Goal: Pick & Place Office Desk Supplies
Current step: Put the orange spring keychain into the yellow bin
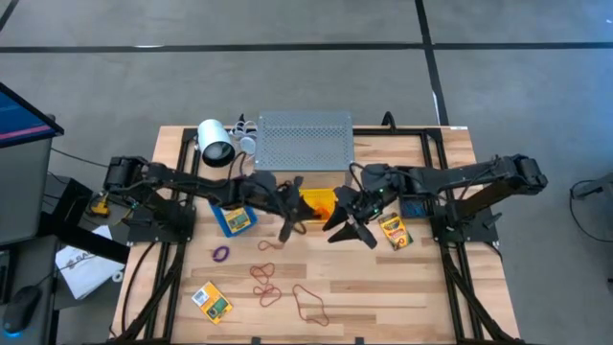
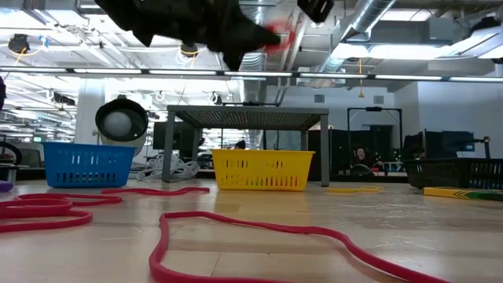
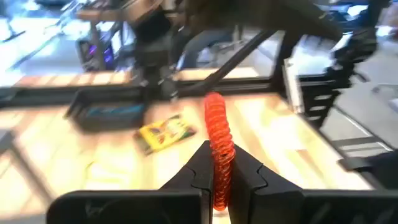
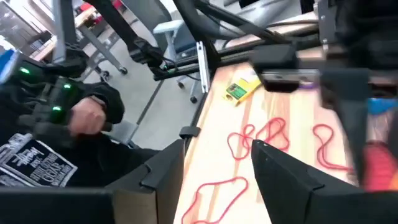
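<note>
Above the small yellow plastic bin (image 1: 319,203), the left tool (image 3: 217,180) pinched a red rubber band (image 3: 219,146) for dropping, while the right tool (image 4: 214,165) beside it stood open, empty.

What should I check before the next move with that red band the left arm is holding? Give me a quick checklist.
1. Left claw shut on the red rubber band: ok.
2. Right claw open and holding nothing: ok.
3. The two claws apart, above the yellow bin: cannot tell, they look close in the high view.
4. Yellow bin upright: ok.
5. Held band directly over the bin: cannot tell.
6. Person's hand off the table, beside the wooden table edge: ok.
</note>
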`<state>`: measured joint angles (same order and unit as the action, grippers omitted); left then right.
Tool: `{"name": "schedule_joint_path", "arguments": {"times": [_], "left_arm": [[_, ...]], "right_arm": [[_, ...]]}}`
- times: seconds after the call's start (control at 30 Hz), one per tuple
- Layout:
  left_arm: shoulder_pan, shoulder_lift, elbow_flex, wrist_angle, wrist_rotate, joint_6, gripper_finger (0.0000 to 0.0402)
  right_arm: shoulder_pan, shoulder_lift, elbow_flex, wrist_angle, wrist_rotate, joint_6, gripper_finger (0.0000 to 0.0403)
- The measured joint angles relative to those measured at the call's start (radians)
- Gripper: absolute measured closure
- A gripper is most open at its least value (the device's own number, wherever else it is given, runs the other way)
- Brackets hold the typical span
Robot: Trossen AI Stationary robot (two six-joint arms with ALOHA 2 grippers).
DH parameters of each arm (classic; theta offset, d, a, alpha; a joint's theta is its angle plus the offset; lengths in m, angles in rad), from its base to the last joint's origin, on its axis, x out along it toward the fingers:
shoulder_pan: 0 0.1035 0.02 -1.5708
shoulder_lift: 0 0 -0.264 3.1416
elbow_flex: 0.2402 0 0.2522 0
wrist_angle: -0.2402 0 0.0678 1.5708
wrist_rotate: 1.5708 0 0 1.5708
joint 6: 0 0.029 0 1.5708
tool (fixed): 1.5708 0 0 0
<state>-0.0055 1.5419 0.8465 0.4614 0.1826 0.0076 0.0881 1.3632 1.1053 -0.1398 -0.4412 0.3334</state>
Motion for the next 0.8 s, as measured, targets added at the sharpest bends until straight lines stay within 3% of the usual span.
{"name": "schedule_joint_path", "arguments": {"times": [0.17,0.43,0.63,0.8], "left_arm": [[0.055,0.002,-0.001,-0.139,-0.098,-0.043,0.0395],[0.120,0.002,-0.001,-0.303,-0.095,-0.121,0.0395],[0.130,0.002,-0.001,-0.392,-0.086,-0.162,0.0395],[0.130,0.020,0.000,-0.416,-0.086,-0.170,0.0395]], "right_arm": [[0.000,-0.066,0.001,-0.048,0.049,-0.023,0.0234],[0.071,-0.180,0.001,-0.238,0.262,-0.048,0.0268],[0.163,-0.165,0.001,-0.382,0.425,-0.028,0.0287],[0.215,-0.123,0.001,-0.381,0.448,-0.016,0.0291]]}}
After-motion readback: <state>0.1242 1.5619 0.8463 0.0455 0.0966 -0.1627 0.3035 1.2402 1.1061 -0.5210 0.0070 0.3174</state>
